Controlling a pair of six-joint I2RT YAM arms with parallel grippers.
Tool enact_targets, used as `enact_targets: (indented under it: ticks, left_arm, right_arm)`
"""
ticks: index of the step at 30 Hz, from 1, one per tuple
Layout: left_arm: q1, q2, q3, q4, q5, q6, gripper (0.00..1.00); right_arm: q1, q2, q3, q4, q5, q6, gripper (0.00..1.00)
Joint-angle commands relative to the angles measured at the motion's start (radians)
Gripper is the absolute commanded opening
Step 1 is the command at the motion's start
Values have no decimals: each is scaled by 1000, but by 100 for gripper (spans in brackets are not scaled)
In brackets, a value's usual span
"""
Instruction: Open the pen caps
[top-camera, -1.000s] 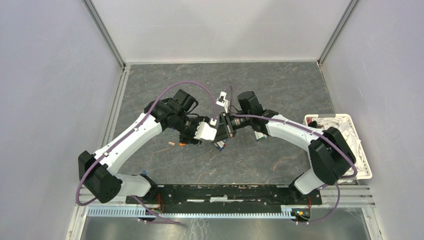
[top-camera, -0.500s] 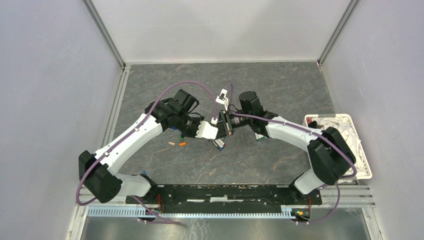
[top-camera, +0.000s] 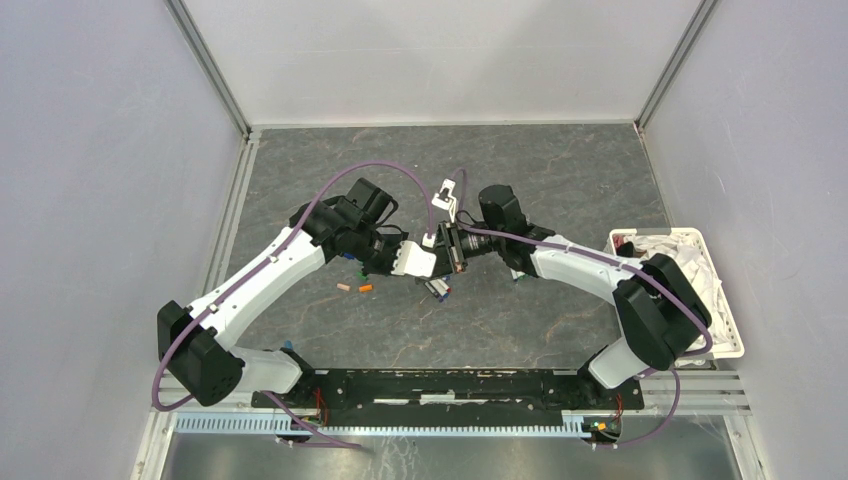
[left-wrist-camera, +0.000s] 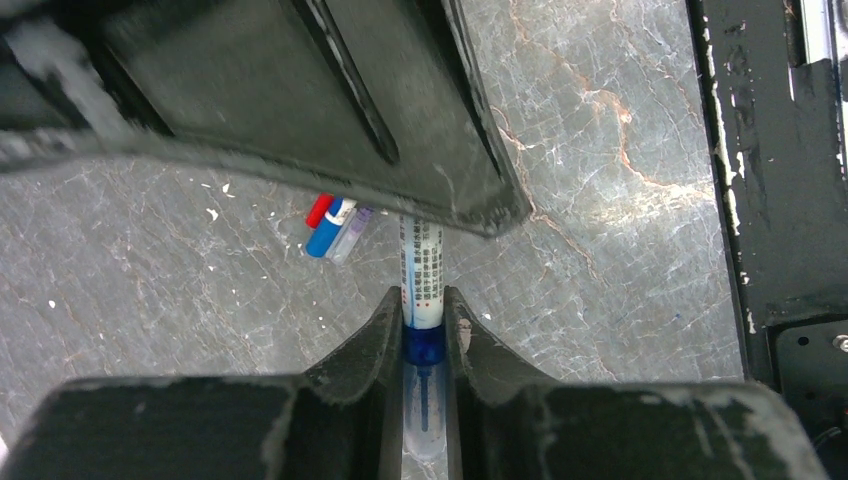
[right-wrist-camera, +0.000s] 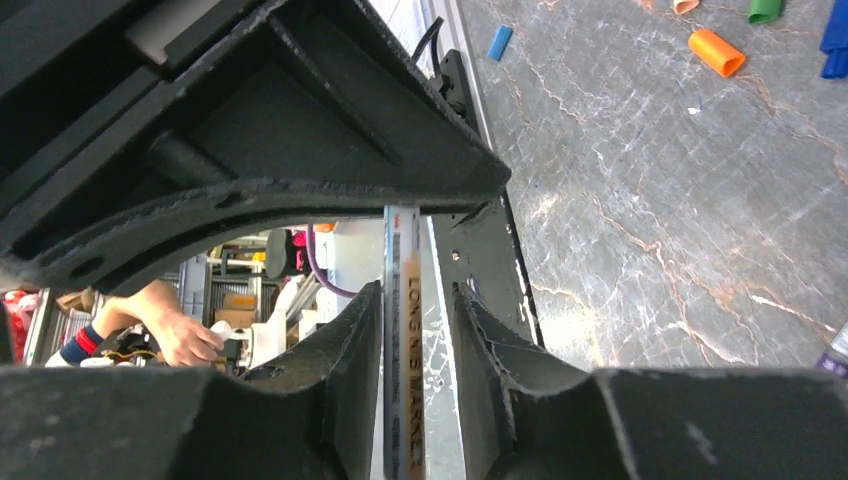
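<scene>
My left gripper (left-wrist-camera: 423, 300) is shut on the clear cap (left-wrist-camera: 424, 400) of a pen (left-wrist-camera: 421, 260) with a white barrel and a blue collar. The cap sits on the pen. The barrel runs on between the fingers of my right gripper (right-wrist-camera: 418, 290), where the pen (right-wrist-camera: 403, 330) lies against one finger with a gap beside the other. In the top view the two grippers, left (top-camera: 430, 262) and right (top-camera: 447, 254), meet nose to nose above mid-table. Loose pen caps lie on the table: orange (right-wrist-camera: 716, 52), green (right-wrist-camera: 765, 10) and blue (right-wrist-camera: 498, 42).
A few more pens (left-wrist-camera: 335, 222) lie together under the grippers, seen in the top view too (top-camera: 437, 288). Small orange (top-camera: 366, 288) and pink (top-camera: 344, 287) caps lie left of them. A white tray (top-camera: 735, 340) with a white cloth stands at the right edge.
My left gripper has closed on the pen's cap. In the last half second my right gripper has opened a little.
</scene>
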Motion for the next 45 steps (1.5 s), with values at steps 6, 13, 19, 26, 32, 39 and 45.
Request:
enact_targets:
  ticks: [6, 13, 19, 26, 32, 39, 45]
  left_arm:
    - [-4, -15, 48, -88, 51, 59, 2]
    - [-19, -19, 62, -166, 78, 132, 2]
    - [-36, -14, 71, -174, 88, 139, 2]
    - [-42, -3, 90, -174, 99, 125, 2]
    - [2, -14, 90, -197, -50, 180, 2]
    - [498, 71, 226, -400, -96, 513, 2]
    - [248, 4, 126, -268, -146, 384, 2]
  right_arm:
    - [83, 139, 134, 120, -32, 68, 38]
    - [89, 197, 152, 408, -107, 289, 32]
    - [104, 255, 190, 488, -135, 357, 23]
    - [113, 324, 255, 457, -88, 371, 0]
    - [82, 300, 254, -163, -32, -74, 0]
    - [-33, -102, -298, -124, 6, -120, 0]
    - [-28, -71, -177, -235, -16, -203, 0]
